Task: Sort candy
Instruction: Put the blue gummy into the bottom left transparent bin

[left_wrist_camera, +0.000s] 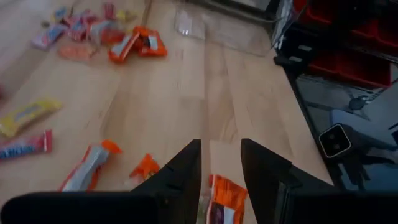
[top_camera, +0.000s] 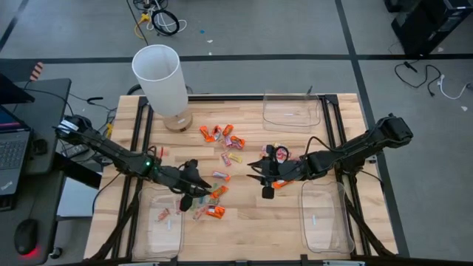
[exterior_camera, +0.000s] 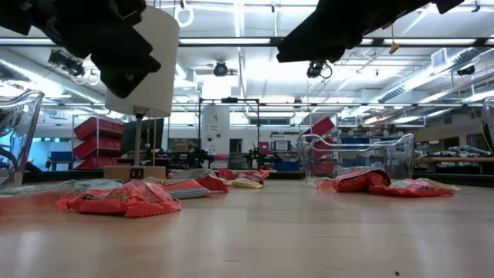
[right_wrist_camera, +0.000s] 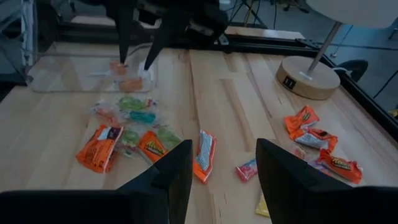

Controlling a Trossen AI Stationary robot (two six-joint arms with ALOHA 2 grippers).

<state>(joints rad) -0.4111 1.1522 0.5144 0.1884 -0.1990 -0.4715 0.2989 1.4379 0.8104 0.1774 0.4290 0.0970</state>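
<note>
Wooden table [top_camera: 244, 222], scattered candy [top_camera: 219, 133], lamp [top_camera: 161, 83]

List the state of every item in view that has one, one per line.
Left end effector: open, empty, above candy.
Right end effector: open, empty, above the table.
Near-left tray: holds a few sweets.
Near-right tray: nearly empty.
Far tray: upright.
Lamp: upright.

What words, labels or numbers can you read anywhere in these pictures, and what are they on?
Nothing reads clearly.
Orange candy: dark print on the wrappers, too blurred to read.
Red wrapper in the low view: yellow lettering, too blurred to read.
Lamp base: a small dark label, too small to read.
White square tag beside the table: a dark mark, no legible text.
</note>
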